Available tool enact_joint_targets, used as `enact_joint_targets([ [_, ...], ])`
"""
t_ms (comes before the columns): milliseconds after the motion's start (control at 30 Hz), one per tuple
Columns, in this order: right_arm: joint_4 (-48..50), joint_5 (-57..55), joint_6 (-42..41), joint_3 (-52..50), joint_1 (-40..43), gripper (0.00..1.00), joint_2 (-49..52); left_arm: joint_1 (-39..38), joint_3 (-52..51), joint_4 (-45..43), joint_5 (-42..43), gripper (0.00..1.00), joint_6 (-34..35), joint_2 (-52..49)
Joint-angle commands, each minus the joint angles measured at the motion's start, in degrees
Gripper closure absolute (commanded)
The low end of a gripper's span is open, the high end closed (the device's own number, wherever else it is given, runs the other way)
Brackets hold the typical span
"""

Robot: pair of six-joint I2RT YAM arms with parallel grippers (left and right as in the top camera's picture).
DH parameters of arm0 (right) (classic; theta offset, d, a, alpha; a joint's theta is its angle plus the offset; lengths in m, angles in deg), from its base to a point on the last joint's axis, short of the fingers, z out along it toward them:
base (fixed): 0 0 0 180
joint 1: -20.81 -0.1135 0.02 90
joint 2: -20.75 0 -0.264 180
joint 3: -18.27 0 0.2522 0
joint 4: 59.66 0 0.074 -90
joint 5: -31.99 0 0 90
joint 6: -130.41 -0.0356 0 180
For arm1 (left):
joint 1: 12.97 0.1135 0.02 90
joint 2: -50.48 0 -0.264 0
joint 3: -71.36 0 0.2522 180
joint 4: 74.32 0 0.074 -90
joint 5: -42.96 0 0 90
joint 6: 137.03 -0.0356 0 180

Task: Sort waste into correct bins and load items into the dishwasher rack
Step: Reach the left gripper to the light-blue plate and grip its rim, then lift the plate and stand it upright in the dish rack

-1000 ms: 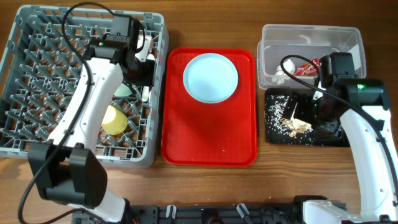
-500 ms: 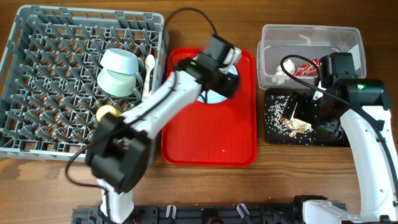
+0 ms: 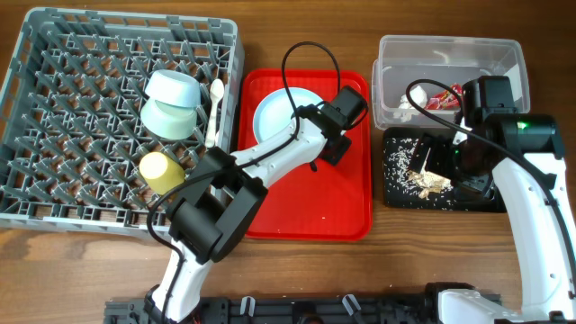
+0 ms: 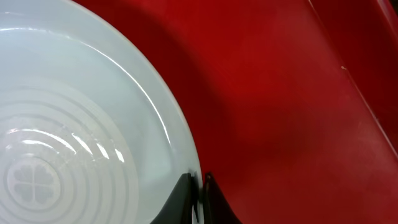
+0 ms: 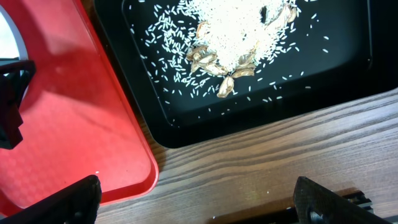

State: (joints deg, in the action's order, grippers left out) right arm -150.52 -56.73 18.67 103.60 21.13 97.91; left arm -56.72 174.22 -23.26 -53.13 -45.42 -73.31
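The pale-blue plate [image 3: 277, 117] lies on the red tray [image 3: 306, 202]. My left gripper [image 3: 319, 135] is shut on the plate's right rim; in the left wrist view the plate [image 4: 81, 124] has its edge pinched between the fingers [image 4: 199, 186]. The grey dishwasher rack [image 3: 54, 108] holds the pale-blue bowl [image 3: 171, 101], the yellow-green cup [image 3: 160, 171] and the white spoon [image 3: 214, 106]. The fork is not visible. My right gripper [image 5: 199, 205] is open and empty over the front edge of the black tray [image 5: 348, 68], which holds food scraps [image 5: 239, 37].
The clear tub [image 3: 493, 56] at the back right holds the red wrapper [image 3: 446, 95] and a white tissue [image 3: 407, 106]. The black tray [image 3: 481, 200] sits just in front of it. Bare wooden table [image 3: 423, 261] runs along the front.
My left arm swung from the rack over to the red tray and closed on the plate's rim; the plate shifted a little left. The right arm has not moved.
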Motion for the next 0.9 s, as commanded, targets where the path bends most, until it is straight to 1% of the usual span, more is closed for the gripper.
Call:
enact_joint_targets([
  [0,0.02,0.22,0.76,1.27,0.15,0.00,-0.90,-1.14,-0.57,0.76,1.46,0.96,0.39,0.85],
  [33,0.02,0.22,0.79,1.27,0.15,0.01,-0.90,-1.20,-0.57,0.76,1.46,0.96,0.39,2.43],
  [167,-0.09,0.20,0.79,1.27,0.15,0.00,-0.90,-0.63,-0.57,0.94,1.49,0.96,0.44,15.10],
  [267,-0.11,0.20,0.79,1.27,0.15,0.00,-0.90,2.51,-0.57,2.64,1.68,0.96,0.63,23.85],
  [300,-0.09,0.20,0.79,1.27,0.15,0.01,-0.87,4.02,-0.57,3.48,2.93,0.96,0.61,26.38],
  [333,-0.11,0.20,0.79,1.27,0.15,0.00,-0.90,5.62,-0.57,3.96,4.96,0.96,0.61,28.24],
  [433,-0.11,0.20,0.79,1.27,0.15,0.00,-0.87,14.29,-0.57,4.35,19.80,0.96,0.61,33.73],
  [500,-0.11,0.22,0.76,1.27,0.15,0.00,-0.90,24.20,-0.59,4.46,34.77,0.96,0.63,35.28],
  [600,-0.09,0.22,0.76,1.27,0.15,0.00,-0.90,32.54,-0.59,6.64,45.38,0.96,0.61,34.77],
  [700,-0.09,0.22,0.76,1.27,0.15,0.00,-0.90,37.68,-0.59,9.33,46.75,0.96,0.59,34.42],
  [867,-0.31,0.22,0.76,1.27,0.15,0.00,-0.90,39.17,-0.76,10.64,47.63,0.96,0.57,32.57],
])
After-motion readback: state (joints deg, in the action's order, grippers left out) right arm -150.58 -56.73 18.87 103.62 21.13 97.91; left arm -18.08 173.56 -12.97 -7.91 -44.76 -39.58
